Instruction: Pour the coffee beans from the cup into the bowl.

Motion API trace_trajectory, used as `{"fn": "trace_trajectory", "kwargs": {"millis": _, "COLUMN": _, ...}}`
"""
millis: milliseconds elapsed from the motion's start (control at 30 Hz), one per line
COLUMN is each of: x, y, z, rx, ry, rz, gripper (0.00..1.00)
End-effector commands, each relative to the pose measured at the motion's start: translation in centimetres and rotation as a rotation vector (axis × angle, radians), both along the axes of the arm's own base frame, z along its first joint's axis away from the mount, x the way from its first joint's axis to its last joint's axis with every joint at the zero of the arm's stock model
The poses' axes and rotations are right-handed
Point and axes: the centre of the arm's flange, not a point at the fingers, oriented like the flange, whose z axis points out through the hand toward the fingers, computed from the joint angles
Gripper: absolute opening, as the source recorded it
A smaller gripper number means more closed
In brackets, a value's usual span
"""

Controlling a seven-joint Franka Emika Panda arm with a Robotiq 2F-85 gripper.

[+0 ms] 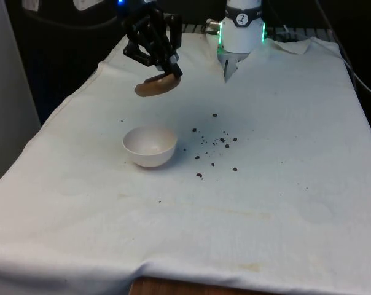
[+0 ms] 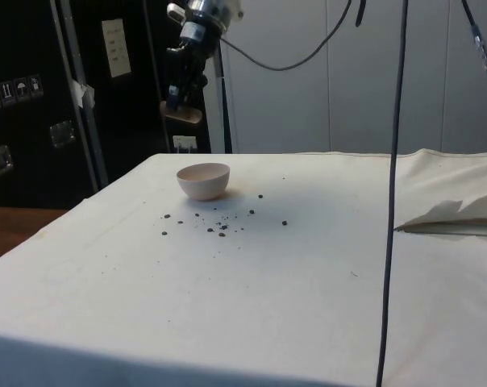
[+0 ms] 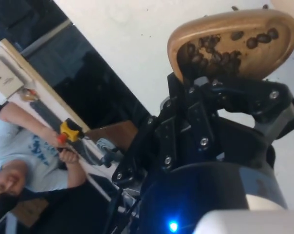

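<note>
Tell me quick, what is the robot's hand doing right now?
Hand: closed on the wooden cup, tipped high above the white bowl, coffee beans inside it.

dark cabinets point(image 2: 34, 97) | white wall panels point(image 2: 308, 89) | seated person point(image 3: 25, 151)

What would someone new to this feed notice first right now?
Probably the tool holding a tilted wooden cup in the air above the white bowl, with coffee beans still inside the cup. Next, the spilled beans scattered on the cloth beside the bowl, on the front view's right.
</note>
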Motion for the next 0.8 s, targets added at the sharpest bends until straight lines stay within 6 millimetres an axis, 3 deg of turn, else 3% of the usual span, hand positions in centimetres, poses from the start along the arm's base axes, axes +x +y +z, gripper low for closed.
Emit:
{"fn": "trace_trajectory", "kwargs": {"millis": 0, "x": 0.0, "y": -0.3, "z": -0.1, "rx": 0.020, "ry": 0.001, "rz": 0.000, "gripper": 0.00}}
{"fn": "trace_trajectory", "kwargs": {"millis": 767, "x": -0.9, "y": -3.7, "z": -1.3, "rx": 0.187, "ry": -0.024, "rz": -0.009, "gripper": 0.00}}
